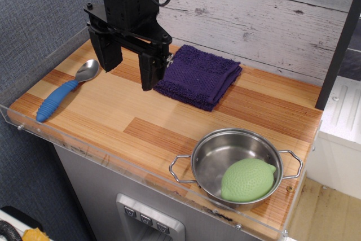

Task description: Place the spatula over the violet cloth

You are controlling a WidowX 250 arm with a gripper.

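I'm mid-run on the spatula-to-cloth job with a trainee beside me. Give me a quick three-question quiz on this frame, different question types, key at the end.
1. True or false: the spatula already lies on the cloth.
2. Multiple choice: the green lemon is (A) on the cloth, (B) inside the pot, (C) beside the spatula.
3. Fill in: the gripper hangs with its fingers spread, holding ____.

Key
1. False. The spatula rests on the wooden table at the left end, apart from the cloth.
2. B.
3. Nothing; it is open, between spatula and cloth.
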